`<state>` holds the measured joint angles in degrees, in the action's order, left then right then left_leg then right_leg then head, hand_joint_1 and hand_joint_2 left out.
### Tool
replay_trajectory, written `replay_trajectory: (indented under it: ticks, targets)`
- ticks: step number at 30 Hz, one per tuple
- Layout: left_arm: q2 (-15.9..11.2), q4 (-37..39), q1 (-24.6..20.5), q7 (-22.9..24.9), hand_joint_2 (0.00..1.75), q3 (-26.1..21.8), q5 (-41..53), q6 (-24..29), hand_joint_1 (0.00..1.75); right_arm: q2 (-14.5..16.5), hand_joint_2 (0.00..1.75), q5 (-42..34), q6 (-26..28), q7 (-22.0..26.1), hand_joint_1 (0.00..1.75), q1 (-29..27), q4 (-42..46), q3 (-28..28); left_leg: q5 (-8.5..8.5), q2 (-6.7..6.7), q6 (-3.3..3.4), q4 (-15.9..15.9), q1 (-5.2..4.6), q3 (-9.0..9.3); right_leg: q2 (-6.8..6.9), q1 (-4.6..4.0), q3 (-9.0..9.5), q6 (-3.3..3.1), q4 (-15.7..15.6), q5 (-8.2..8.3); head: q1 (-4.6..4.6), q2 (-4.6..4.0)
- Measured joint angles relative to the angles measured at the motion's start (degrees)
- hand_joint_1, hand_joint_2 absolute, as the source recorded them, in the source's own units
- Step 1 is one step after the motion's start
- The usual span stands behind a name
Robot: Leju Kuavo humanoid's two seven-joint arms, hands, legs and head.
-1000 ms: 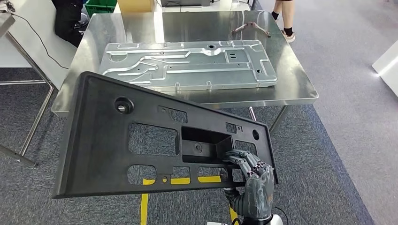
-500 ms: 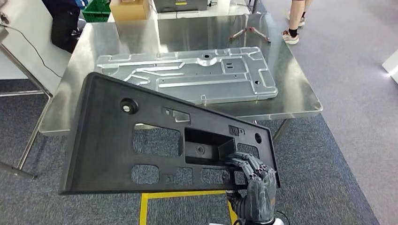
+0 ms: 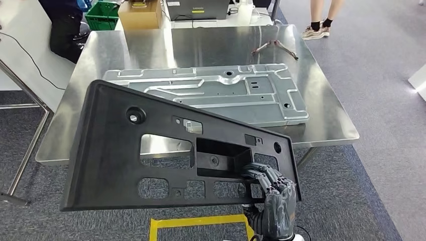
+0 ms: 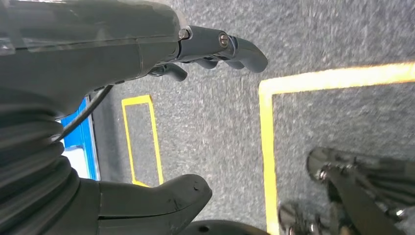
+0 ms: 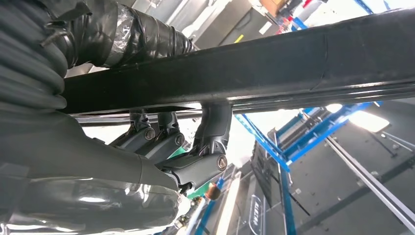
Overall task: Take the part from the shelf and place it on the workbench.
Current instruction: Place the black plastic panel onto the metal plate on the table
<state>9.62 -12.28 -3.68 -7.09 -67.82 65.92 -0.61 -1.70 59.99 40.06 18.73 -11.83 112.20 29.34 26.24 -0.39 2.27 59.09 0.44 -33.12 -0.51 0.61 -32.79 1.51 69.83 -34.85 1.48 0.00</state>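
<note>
Item: black plastic part (image 3: pixel 150 150), a broad flat panel with cut-outs, carried in front of me, tilted, its far edge overlapping the near edge of the workbench (image 3: pixel 326 115). Hold: my right hand (image 3: pixel 271 193) grips its near right corner, fingers hooked through a cut-out so the panel cannot slide off. My left hand (image 4: pixel 161 112) hangs over the carpet, fingers apart, holding nothing. On the workbench: a grey stamped metal plate (image 3: pixel 226 93), taking the middle; I judge free room is scarce.
</note>
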Motion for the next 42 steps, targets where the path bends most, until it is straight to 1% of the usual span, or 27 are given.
replay_trajectory:
  ticks: [1, 2, 3, 4, 5, 6, 7, 8, 9, 11, 12, 13, 14, 16, 17, 18, 19, 20, 21, 22, 23, 24, 28, 34, 36, 39, 42]
  targets:
    - [0.0, 0.0, 0.0, 0.0, 1.75, 0.0, 0.0, 0.0, 0.00, 0.0, 1.75, 0.0, 0.0, 0.0, 1.75, 0.0, 0.0, 0.0, 0.50, -0.03, 0.09, 0.0, -0.01, 0.47, 0.02, 0.05, -2.41, 0.16, 2.6, -1.54, -0.01, 0.00]
    - [0.0, 0.0, 0.0, 0.0, 1.75, 0.0, 0.0, 0.0, 0.00, 0.0, 1.75, 0.0, 0.0, 0.0, 1.75, -0.1, 0.0, 0.0, 1.07, -0.07, 0.07, 0.0, -0.02, 1.08, 0.06, 0.09, -4.21, 0.26, 3.8, -2.57, -0.01, 0.00]
    - [0.0, 0.0, 0.1, 0.0, 1.75, 0.0, 0.0, 0.0, 0.00, 0.0, 1.75, 0.0, 0.0, 0.0, 1.75, -0.1, 0.0, 0.0, 1.69, -0.13, 0.00, 0.0, -0.02, 1.83, 0.11, 0.11, -5.27, 0.26, 3.5, -2.66, 0.00, 0.00]
    - [0.0, 0.0, 0.1, 0.0, 1.75, 0.0, 0.0, 0.0, 0.00, 0.0, 1.75, 0.0, 0.0, 0.0, 1.75, -0.1, 0.0, 0.0, 2.39, -0.18, -0.12, 0.0, -0.02, 2.74, 0.15, 0.10, -5.58, 0.16, 1.5, -1.31, 0.00, 0.00]
    - [0.1, 0.0, 0.1, 0.0, 1.75, 0.0, 0.0, 0.0, 0.00, 0.0, 1.75, 0.0, 0.0, 0.0, 1.75, -0.1, 0.0, 0.0, 3.10, -0.22, -0.26, 0.0, -0.03, 3.62, 0.19, -0.01, -5.36, -0.10, -1.6, 1.55, 0.01, 0.00]
    - [0.2, 0.0, 0.2, 0.0, 1.75, 0.0, 0.0, 0.0, 0.00, 0.0, 1.75, 0.0, 0.0, 0.0, 1.75, -0.1, 0.0, 0.0, 3.80, -0.24, -0.44, 0.0, -0.06, 4.52, 0.20, -0.23, -5.11, -0.52, -4.7, 5.06, 0.00, 0.00]
    - [0.3, 0.0, 0.2, 0.0, 1.75, 0.0, 0.0, 0.0, 0.00, 0.0, 1.75, 0.0, 0.0, 0.0, 1.75, -0.1, -0.1, 0.0, 4.42, -0.32, -0.72, -0.1, -0.10, 5.09, 0.21, -0.50, -4.85, -1.00, -7.3, 7.69, 0.04, -0.01]
    - [0.4, 0.0, 0.1, -0.1, 1.75, 0.0, 0.0, 0.0, 0.00, 0.0, 1.75, 0.0, 0.0, 0.0, 1.75, -0.1, -0.1, 0.0, 4.94, -0.37, -1.06, -0.2, -0.14, 5.45, 0.22, -0.77, -4.73, -1.48, -8.8, 9.55, 0.09, -0.01]
    - [0.5, 0.0, 0.0, -0.1, 1.75, 0.0, 0.0, 0.1, 0.00, 0.0, 1.75, 0.0, 0.0, 0.0, 1.75, -0.1, -0.1, 0.0, 5.12, -0.41, -1.44, -0.2, -0.18, 5.84, 0.17, -0.94, -4.63, -1.91, -9.4, 10.05, 0.13, -0.01]
    - [0.5, 0.0, -0.1, -0.1, 1.75, 0.0, 0.0, 0.1, 0.00, 0.0, 1.75, 0.0, 0.0, 0.0, 1.75, -0.1, -0.1, -0.1, 5.13, -0.36, -2.15, 0.0, -0.21, 6.48, 0.08, -0.84, -3.46, -2.61, -10.3, 9.77, 0.19, -0.01]
    - [0.5, 0.0, -0.2, -0.1, 1.75, 0.0, 0.0, 0.2, 0.00, 0.0, 1.75, 0.0, 0.0, 0.0, 1.75, -0.1, -0.1, -0.1, 5.05, -0.26, -2.37, 1.1, -0.21, 6.42, 0.08, -0.68, -2.59, -2.94, -10.9, 9.57, 0.19, 0.00]
    - [0.5, 0.0, -0.3, -0.1, 1.75, 0.0, 0.0, 0.2, 0.00, 0.0, 1.75, 0.0, 0.0, 0.0, 1.75, 0.0, -0.1, -0.1, 5.32, -0.18, -2.63, 3.0, -0.16, 5.60, 0.14, -0.52, -1.69, -3.28, -11.4, 9.36, 0.19, 0.00]
    - [0.5, 0.0, -0.4, -0.1, 1.75, 0.0, 0.0, 0.2, 0.00, 0.1, 1.75, 0.0, 0.0, 0.0, 1.75, 0.0, -0.1, -0.1, 6.07, -0.09, -2.85, 5.8, -0.06, 4.01, 0.23, -0.41, -0.94, -3.52, -11.6, 9.10, 0.17, 0.00]
    - [0.5, 0.0, -0.4, -0.1, 1.75, 0.0, 0.0, 0.3, 0.00, 0.1, 1.75, 0.0, 0.0, 0.0, 1.75, 0.1, -0.1, -0.1, 9.02, -0.04, -3.36, 11.9, 0.12, -0.33, 0.32, -0.37, 0.14, -3.81, -11.8, 8.28, 0.15, 0.00]
    - [0.5, 0.0, -0.4, -0.1, 1.75, 0.0, 0.0, 0.4, 0.00, 0.1, 1.75, 0.0, 0.0, 0.0, 1.75, 0.1, -0.1, -0.1, 10.43, -0.02, -3.58, 13.5, 0.24, -2.13, 0.28, -0.36, 0.67, -3.78, -11.7, 7.81, 0.15, 0.00]
    - [0.5, 0.0, -0.3, -0.1, 1.75, 0.0, 0.0, 0.5, 0.00, 0.1, 1.75, 0.0, 0.0, 0.0, 1.75, 0.1, -0.2, -0.1, 10.85, 0.00, -3.74, 13.6, 0.34, -3.27, 0.19, -0.34, 1.28, -3.70, -11.7, 7.27, 0.15, 0.00]
    - [0.5, 0.0, -0.3, -0.1, 1.75, 0.0, 0.0, 0.6, 0.00, 0.1, 1.75, 0.0, 0.0, 0.0, 1.75, 0.1, -0.2, -0.1, 9.76, 0.02, -3.86, 12.1, 0.41, -3.63, 0.10, -0.30, 1.96, -3.59, -11.7, 6.71, 0.15, 0.00]
    - [0.5, 0.0, -0.2, -0.1, 1.75, 0.0, 0.0, 0.7, 0.00, 0.1, 1.75, 0.0, 0.0, 0.0, 1.75, 0.1, -0.2, -0.1, 7.12, 0.03, -3.86, 9.1, 0.47, -3.34, 0.05, -0.27, 2.67, -3.43, -11.6, 6.13, 0.16, 0.00]
    - [0.4, 0.0, -0.1, -0.1, 1.75, 0.0, 0.0, 0.7, 0.00, 0.1, 1.75, 0.0, 0.0, 0.0, 1.75, 0.1, -0.2, -0.1, 3.80, 0.04, -3.69, 5.9, 0.50, -2.89, 0.04, -0.26, 3.30, -3.20, -11.5, 5.56, 0.16, 0.00]
    - [0.4, 0.0, -0.1, -0.2, 1.75, -0.1, 0.0, 0.8, 0.00, 0.1, 1.75, 0.0, 0.0, 0.0, 1.75, 0.1, -0.2, -0.1, 1.47, 0.09, -3.44, 3.3, 0.40, -2.58, 0.02, -0.29, 3.69, -2.91, -11.3, 5.06, 0.16, 0.00]
    - [0.4, 0.0, -0.1, -0.2, 1.75, -0.1, 0.0, 0.8, 0.00, 0.1, 1.75, 0.0, 0.0, 0.0, 1.75, 0.2, -0.2, -0.1, -0.33, 0.12, -3.05, 1.7, 0.28, -2.37, 0.00, -0.34, 3.85, -2.55, -11.2, 4.63, 0.16, -0.01]
    - [0.4, 0.0, 0.0, -0.2, 1.75, -0.1, 0.0, 0.9, 0.00, 0.1, 1.75, 0.0, 0.0, 0.0, 1.75, 0.2, -0.2, -0.1, -1.05, 0.10, -2.74, 1.1, 0.24, -2.36, -0.01, -0.47, 3.88, -2.31, -11.0, 4.21, 0.17, -0.01]
    - [0.4, 0.0, -0.1, -0.1, 1.75, -0.1, 0.0, 1.2, 0.00, 0.2, 1.75, 0.0, 0.0, -0.1, 1.75, 0.3, -0.2, -0.2, -1.39, -0.03, -2.28, 1.0, 0.11, -2.26, 0.10, -0.61, 3.98, -2.81, -11.2, 3.99, 0.17, 0.00]
    - [0.5, 0.0, -0.4, -0.1, 1.75, -0.1, 0.0, 1.3, 0.00, 0.2, 1.75, 0.0, 0.0, 0.0, 1.75, 0.4, -0.2, -0.2, -0.99, -0.05, -1.67, 0.9, 0.02, -2.27, 0.14, -0.57, 4.32, -2.63, -12.0, 3.87, 0.17, 0.00]
    - [0.5, 0.0, -0.4, -0.1, 1.75, -0.1, 0.0, 1.3, 0.00, 0.2, 1.75, 0.0, 0.0, 0.0, 1.75, 0.4, -0.2, -0.2, -0.97, -0.05, -1.61, 1.0, -0.02, -2.27, 0.15, -0.53, 4.34, -2.40, -12.1, 3.89, 0.17, -0.01]
    - [0.5, 0.0, -0.4, -0.1, 1.75, -0.1, 0.0, 1.3, 0.00, 0.2, 1.75, 0.0, 0.0, 0.0, 1.75, 0.4, -0.2, -0.2, -1.00, -0.04, -1.55, 1.0, -0.10, -2.26, 0.15, -0.43, 4.35, -1.74, -12.2, 3.94, 0.17, -0.01]
    - [0.5, 0.0, -0.4, -0.1, 1.75, -0.1, 0.0, 1.3, 0.00, 0.2, 1.75, 0.0, 0.0, 0.0, 1.75, 0.4, -0.2, -0.2, -1.04, -0.04, -1.50, 1.0, -0.12, -2.22, 0.16, -0.42, 4.36, -1.49, -12.2, 3.98, 0.17, 0.00]
